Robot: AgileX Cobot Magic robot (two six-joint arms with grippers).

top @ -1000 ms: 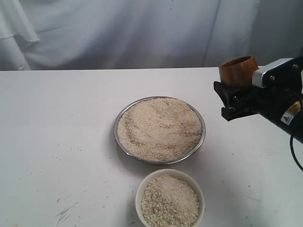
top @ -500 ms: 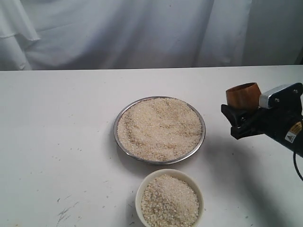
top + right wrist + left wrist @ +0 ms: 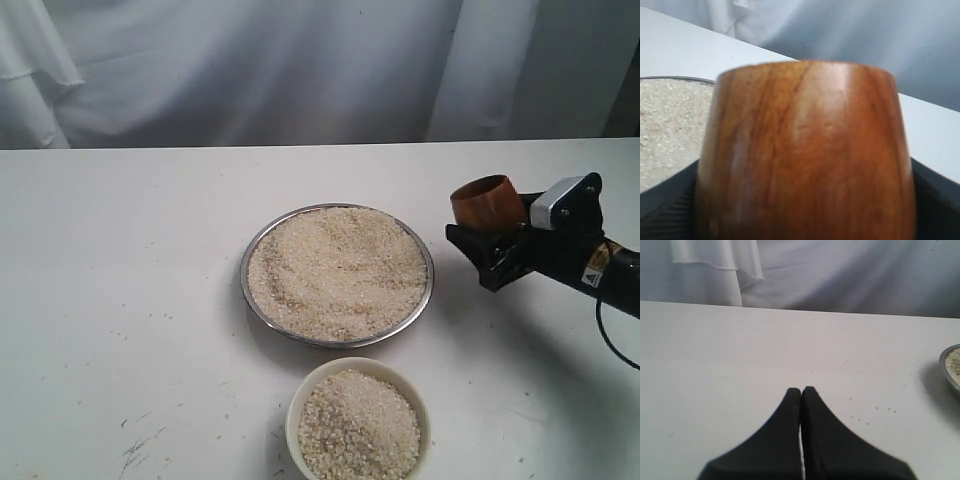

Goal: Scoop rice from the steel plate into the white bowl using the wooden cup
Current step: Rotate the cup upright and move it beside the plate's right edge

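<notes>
White cloth hangs behind a pale table, and I take the steel plate as the clock's centre in the exterior view. It is heaped with rice. The white bowl sits at 6 o'clock, just beside the plate's rim, and is already filled close to its own rim.

My right gripper hangs at about 3 o'clock, outside the plate. Its jaws are spread just as wide as the wooden cup and clamp the cup's sides. The cup's mouth is up and tilted slightly, and I cannot tell whether any grains lie inside.

I judge this to be the cup being put back after scooping. Next the cup should be set down on the table, still mouth-up and clear of the plate.

My left gripper is idle over bare table with its fingertips pressed together and nothing between them.
</notes>
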